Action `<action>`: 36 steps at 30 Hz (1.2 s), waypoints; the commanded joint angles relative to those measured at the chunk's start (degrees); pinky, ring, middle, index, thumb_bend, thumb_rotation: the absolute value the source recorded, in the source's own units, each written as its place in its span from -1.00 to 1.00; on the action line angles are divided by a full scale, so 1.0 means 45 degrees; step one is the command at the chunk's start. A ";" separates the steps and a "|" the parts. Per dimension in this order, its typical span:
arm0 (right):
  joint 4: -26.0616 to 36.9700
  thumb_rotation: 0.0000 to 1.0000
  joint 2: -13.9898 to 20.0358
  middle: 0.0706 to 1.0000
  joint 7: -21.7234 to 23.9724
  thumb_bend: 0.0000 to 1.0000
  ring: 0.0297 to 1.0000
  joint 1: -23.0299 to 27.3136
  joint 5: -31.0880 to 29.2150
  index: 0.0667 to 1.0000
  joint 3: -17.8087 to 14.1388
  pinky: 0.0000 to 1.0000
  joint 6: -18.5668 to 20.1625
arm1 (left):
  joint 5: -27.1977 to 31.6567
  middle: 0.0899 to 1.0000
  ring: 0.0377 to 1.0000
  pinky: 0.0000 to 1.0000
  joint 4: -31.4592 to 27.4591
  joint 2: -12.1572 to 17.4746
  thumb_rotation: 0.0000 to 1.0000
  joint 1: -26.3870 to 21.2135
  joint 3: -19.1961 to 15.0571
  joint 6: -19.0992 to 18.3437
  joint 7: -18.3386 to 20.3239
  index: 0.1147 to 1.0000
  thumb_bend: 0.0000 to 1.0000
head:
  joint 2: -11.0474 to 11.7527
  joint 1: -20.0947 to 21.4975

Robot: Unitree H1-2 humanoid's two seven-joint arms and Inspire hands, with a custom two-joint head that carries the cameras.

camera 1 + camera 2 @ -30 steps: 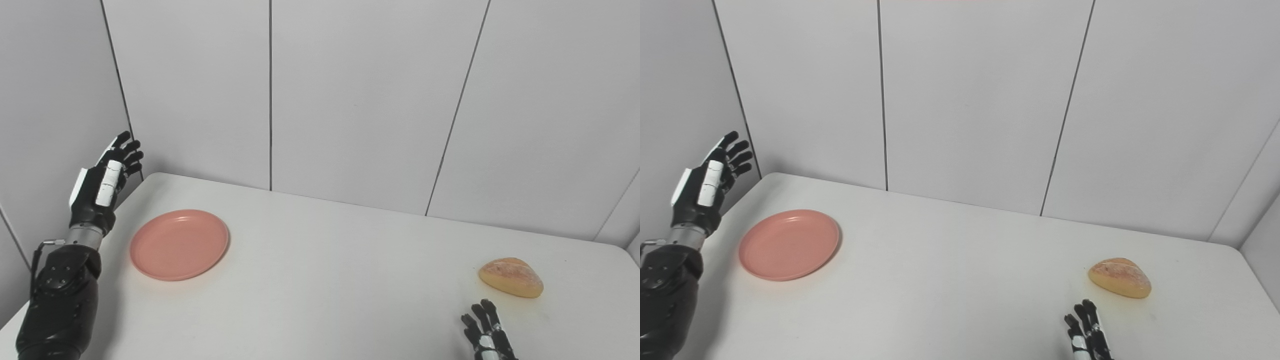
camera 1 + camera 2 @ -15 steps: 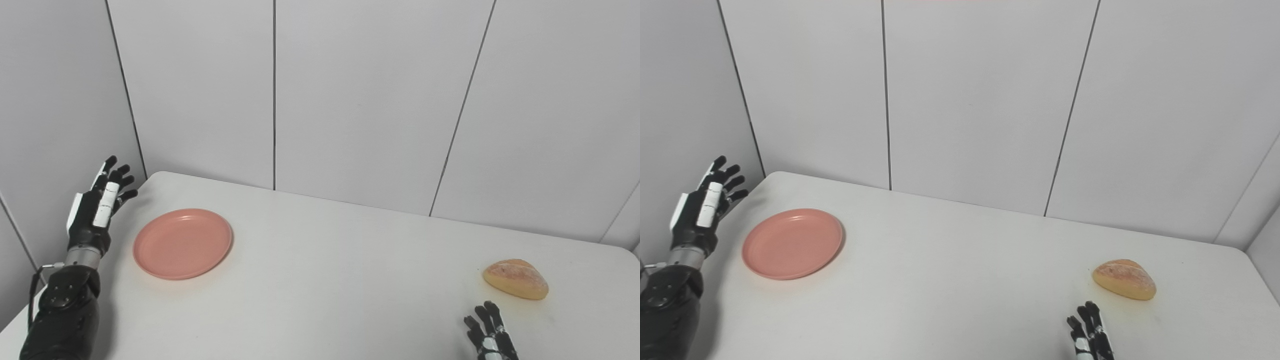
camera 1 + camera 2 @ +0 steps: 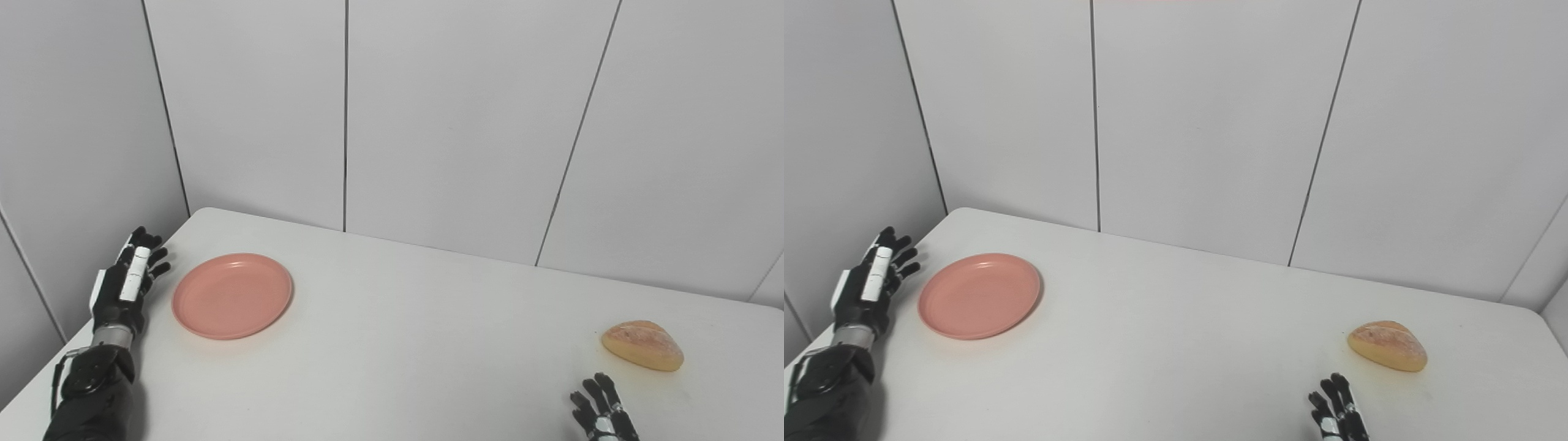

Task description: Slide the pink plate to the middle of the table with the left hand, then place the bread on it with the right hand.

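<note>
A pink plate [image 3: 232, 295] lies flat on the left part of the white table [image 3: 416, 343]. My left hand [image 3: 127, 284] is open and empty, fingers spread, low near the table's left edge, just left of the plate and apart from it. A golden bread roll [image 3: 642, 345] lies at the table's right side. My right hand [image 3: 600, 409] is open at the bottom edge, in front of and a little left of the bread, not touching it; only its fingers show.
Grey panelled walls [image 3: 429, 122] close off the back and left of the table. The table's left edge [image 3: 73, 343] runs close beside my left arm [image 3: 92, 392].
My left hand has come down from the raised position at the left wall to table height beside the plate. The camera has shifted slightly. Plate, bread and right hand stay put.
</note>
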State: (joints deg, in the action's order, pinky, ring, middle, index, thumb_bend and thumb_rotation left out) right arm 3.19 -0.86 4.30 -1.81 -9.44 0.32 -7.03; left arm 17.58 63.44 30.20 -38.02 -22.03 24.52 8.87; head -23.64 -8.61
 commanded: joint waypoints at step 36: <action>-0.0014 0.44 0.0014 0.80 -0.0162 0.42 0.70 -0.0548 0.0225 0.84 -0.0092 0.79 0.0626 | -0.1086 0.81 0.79 0.52 0.0784 -0.0637 0.72 -0.0387 0.1141 0.0532 0.0687 0.86 0.72 | -0.0228 0.0386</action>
State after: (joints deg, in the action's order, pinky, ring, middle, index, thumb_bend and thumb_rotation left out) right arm 4.25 -0.97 3.74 -2.26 -8.63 0.27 -5.35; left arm 13.41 67.25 29.02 -39.88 -17.35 26.90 10.62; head -24.61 -6.86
